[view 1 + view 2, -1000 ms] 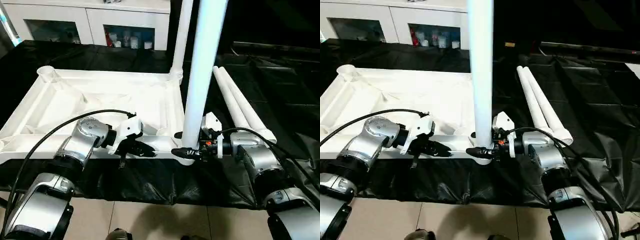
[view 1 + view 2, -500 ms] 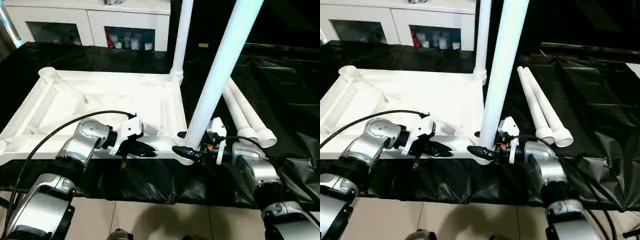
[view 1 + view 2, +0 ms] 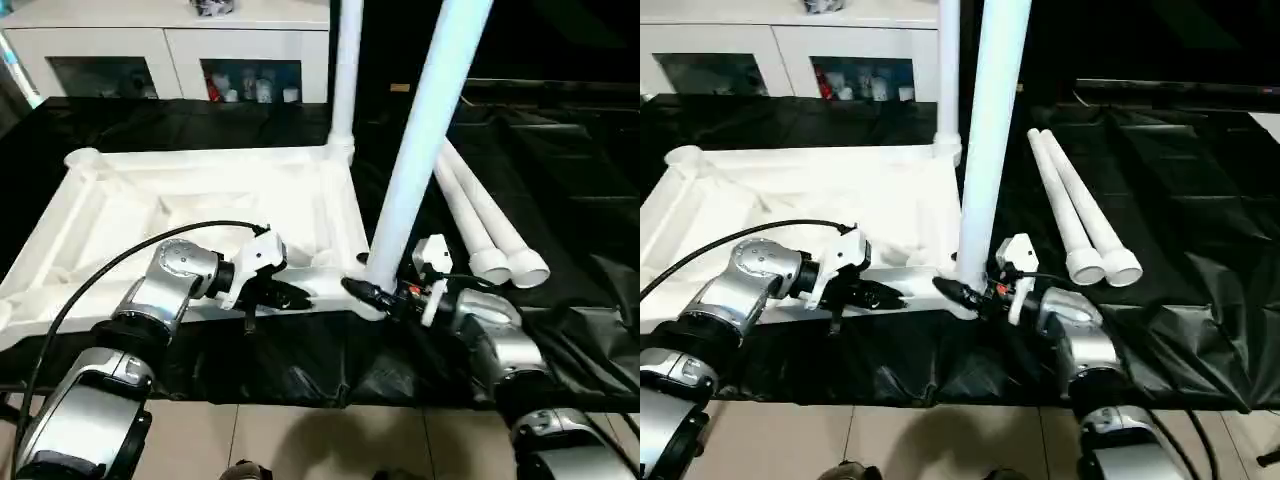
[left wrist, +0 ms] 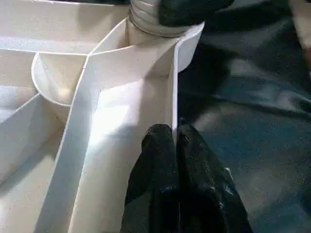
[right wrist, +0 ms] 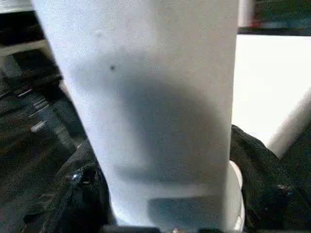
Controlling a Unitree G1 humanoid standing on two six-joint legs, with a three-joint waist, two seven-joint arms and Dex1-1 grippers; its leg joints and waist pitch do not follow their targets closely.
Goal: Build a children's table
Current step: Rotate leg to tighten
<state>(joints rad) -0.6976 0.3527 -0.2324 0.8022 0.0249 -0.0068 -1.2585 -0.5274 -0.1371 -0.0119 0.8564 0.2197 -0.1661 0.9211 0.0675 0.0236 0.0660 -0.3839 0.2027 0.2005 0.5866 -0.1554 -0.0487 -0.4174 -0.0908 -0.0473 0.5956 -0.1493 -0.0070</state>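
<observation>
Since the earlier frame, the leg [image 3: 425, 130] gripped by the right end effector [image 3: 372, 292] has been tipped from near upright to a lean, its top carried toward the robot's right while its foot stays at the near right corner socket [image 3: 958, 298] of the tabletop [image 3: 190, 200]. The tabletop lies upside down on the bench [image 3: 560, 180], which is draped in black sheeting, with its ribbed underside facing up. A second leg [image 3: 345, 70] is seen standing upright in the far right corner socket. Two more legs [image 3: 1075, 205] lie side by side on the black sheeting, just to the right of the tabletop, their open ends turned toward the robot.

The right end effector is spread wide around the foot of the leaning leg, one black finger on each side of the tube, as is seen in the right wrist view, where the fingers [image 5: 80, 194] flank the tube just above its ringed end. The left end effector [image 4: 174, 133] is pinched fully together on the thin near side wall of the tabletop, close to the near right corner; in the left wrist view the wall's edge is seen passing between the two fingertips.

Behind the bench, a white cabinet [image 3: 150, 50] with glass doors is seen, small items being visible on its shelves.
</observation>
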